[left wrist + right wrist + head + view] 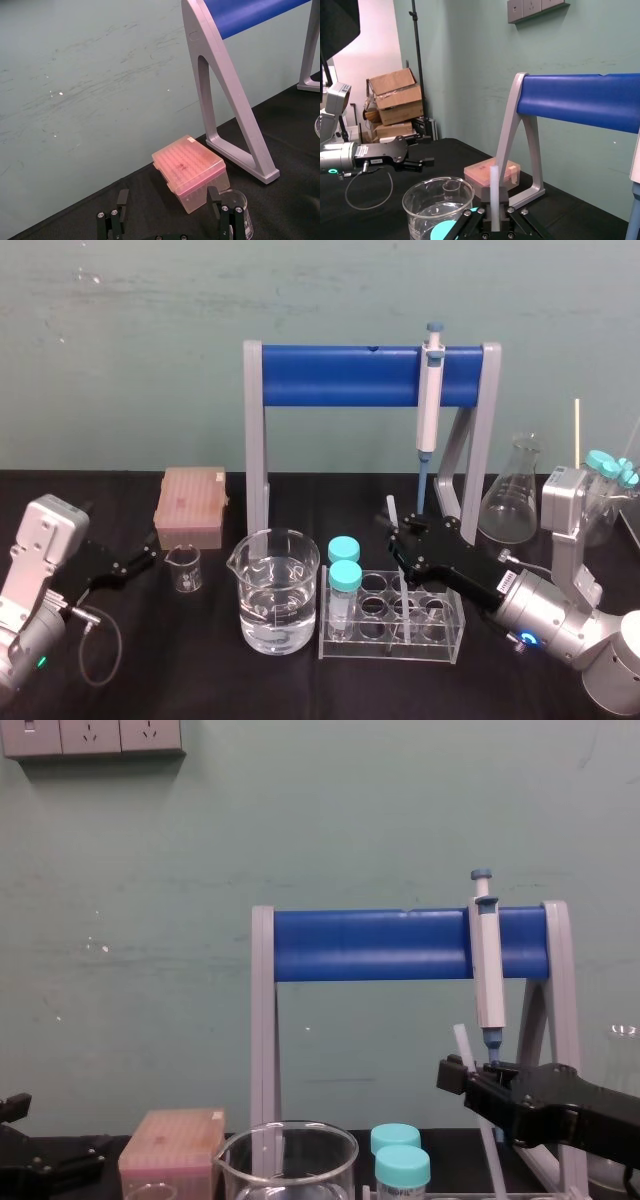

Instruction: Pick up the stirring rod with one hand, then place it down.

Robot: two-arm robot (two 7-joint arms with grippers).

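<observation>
Black worktop [200, 680], teal wall | right claw [396, 532] clamps the stirring rod [392, 509] with its lower end in the tube rack [440, 635] | pickup looks done, put-down left | left claw [148, 558] idle, spread wide

Two beakers out there, big beaker [280, 590] and small beaker [184, 568], plus two teal-capped tubes [345, 576] in one rack [440, 636]. One pipette [431, 400], one tip box [190, 505], one flask [510, 500], one stirring rod [393, 511]. Two hands: left hand [152, 558], right hand [394, 530].

Head high, chest low, facing rack [340, 375]
</observation>
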